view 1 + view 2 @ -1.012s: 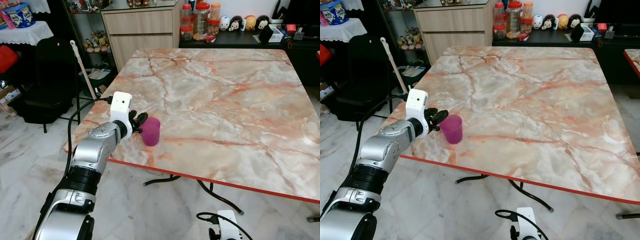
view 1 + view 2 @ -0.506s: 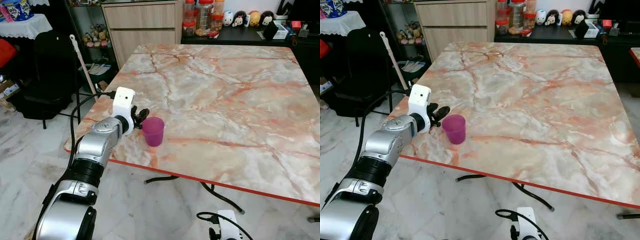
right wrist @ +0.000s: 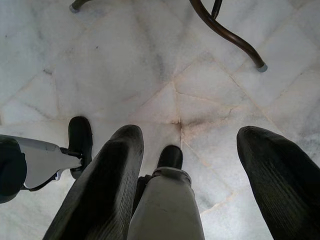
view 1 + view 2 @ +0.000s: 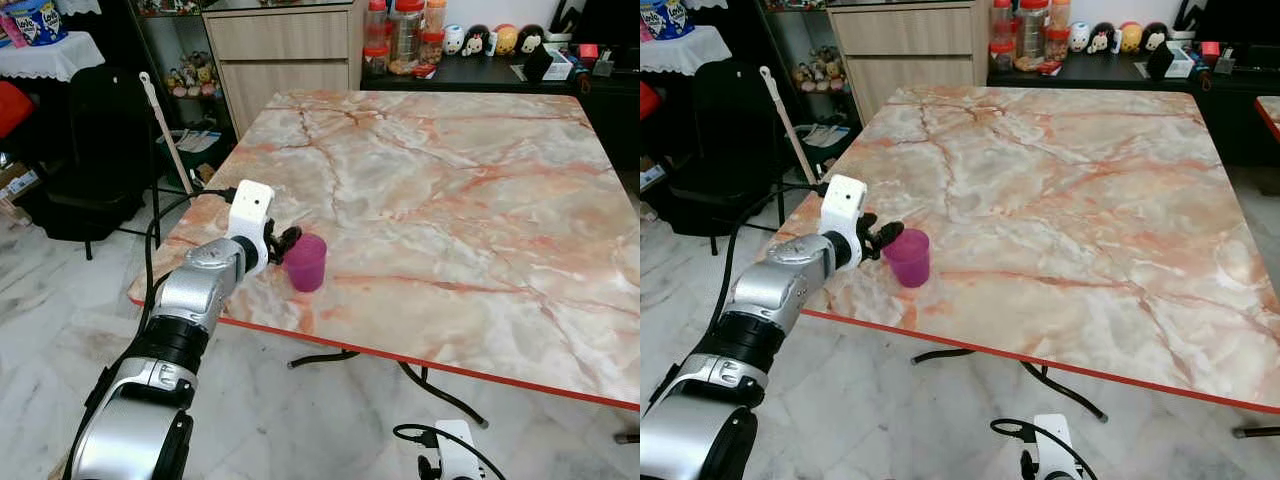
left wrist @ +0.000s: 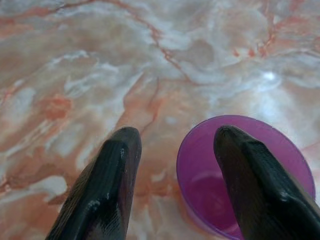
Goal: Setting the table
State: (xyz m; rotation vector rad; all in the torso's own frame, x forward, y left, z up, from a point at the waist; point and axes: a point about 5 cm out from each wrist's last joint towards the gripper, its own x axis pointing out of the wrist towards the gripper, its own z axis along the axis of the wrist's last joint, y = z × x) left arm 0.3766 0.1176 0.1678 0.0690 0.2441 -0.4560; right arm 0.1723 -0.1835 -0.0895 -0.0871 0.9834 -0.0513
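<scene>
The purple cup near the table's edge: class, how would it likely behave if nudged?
The purple cup looks empty, thin plastic, so probably light and easily slid on the glossy marble table. It tapers to a narrower base, so the left gripper, open astride its rim, might tip it.

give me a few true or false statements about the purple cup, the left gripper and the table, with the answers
1. The purple cup stands upright on the marble table. True.
2. The cup sits at the table's far edge, next to the jars. False: it stands near the near edge, by the corner on the robot's left.
3. The left gripper is open, with one finger over the cup's mouth and the other outside its wall. True.
4. The cup is full of liquid. False: the left wrist view shows its inside empty.
5. The right gripper is open and hangs over the floor. True.
6. The left gripper holds the cup in the air. False: the cup rests on the table.
</scene>
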